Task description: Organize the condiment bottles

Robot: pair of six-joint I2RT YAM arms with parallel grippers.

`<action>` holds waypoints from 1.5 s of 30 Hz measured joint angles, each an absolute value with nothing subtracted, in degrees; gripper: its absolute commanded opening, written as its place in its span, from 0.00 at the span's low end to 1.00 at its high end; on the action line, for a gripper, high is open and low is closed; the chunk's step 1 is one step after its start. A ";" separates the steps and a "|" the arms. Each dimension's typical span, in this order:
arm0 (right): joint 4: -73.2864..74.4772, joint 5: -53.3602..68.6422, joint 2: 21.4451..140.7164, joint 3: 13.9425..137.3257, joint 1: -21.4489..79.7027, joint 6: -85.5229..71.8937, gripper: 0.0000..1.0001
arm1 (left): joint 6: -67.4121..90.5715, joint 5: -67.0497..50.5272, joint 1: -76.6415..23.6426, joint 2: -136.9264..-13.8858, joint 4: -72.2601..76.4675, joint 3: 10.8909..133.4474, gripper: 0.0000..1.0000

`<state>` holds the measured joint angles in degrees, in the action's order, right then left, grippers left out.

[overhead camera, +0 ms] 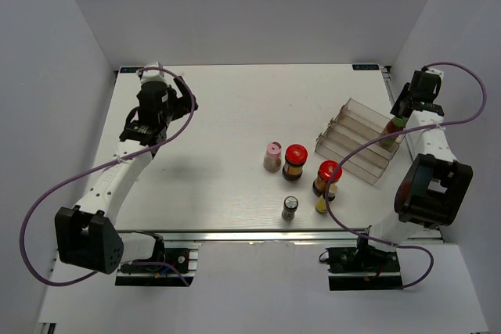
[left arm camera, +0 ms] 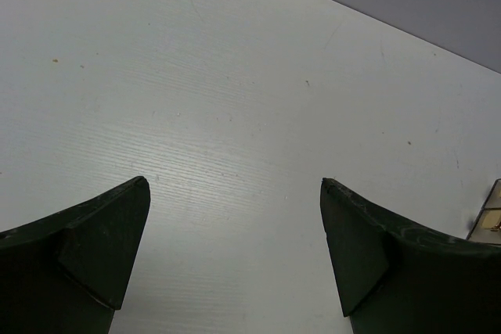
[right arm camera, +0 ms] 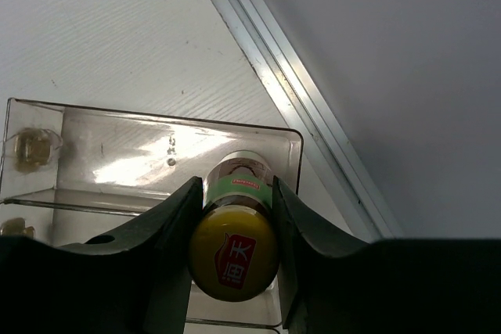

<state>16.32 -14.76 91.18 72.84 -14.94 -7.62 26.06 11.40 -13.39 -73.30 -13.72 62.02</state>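
My right gripper (overhead camera: 405,112) is shut on a slim yellow-capped bottle (overhead camera: 394,126) at the right end of the clear stepped rack (overhead camera: 352,140). In the right wrist view the jaws (right arm camera: 235,192) clamp the neck of this bottle (right arm camera: 233,254), which stands upright over a rack step (right arm camera: 141,158). On the table stand a pink-capped shaker (overhead camera: 272,156), two red-lidded jars (overhead camera: 294,161) (overhead camera: 327,176), a second yellow-capped bottle (overhead camera: 322,206) and a grey-capped shaker (overhead camera: 290,208). My left gripper (overhead camera: 141,134) is open and empty at the far left, over bare table (left arm camera: 233,184).
The table's right edge rail (right arm camera: 313,115) runs close beside the rack's end. Grey walls close in the table at the back and on both sides. A purple cable (overhead camera: 356,146) from the right arm loops over the rack's front.
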 measured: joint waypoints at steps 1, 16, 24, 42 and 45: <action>16.32 -14.85 91.57 72.84 -14.94 -7.77 0.21 | 26.11 11.44 -13.39 -73.30 -13.78 62.02 0.98; 16.67 -14.39 91.31 75.02 -14.94 -8.78 0.89 | 26.57 12.88 -13.39 -71.99 -15.35 61.95 0.98; 20.84 -9.30 81.80 77.21 -12.82 -7.07 0.89 | 27.14 12.88 -13.39 -69.87 -14.87 59.94 0.98; 50.46 -24.03 60.88 68.49 46.26 -28.21 0.89 | 26.81 11.57 -13.39 -63.22 -12.47 53.82 0.98; 60.23 -29.15 62.76 68.53 51.66 -35.55 0.89 | 26.83 11.53 -13.39 -63.22 -12.43 53.67 0.98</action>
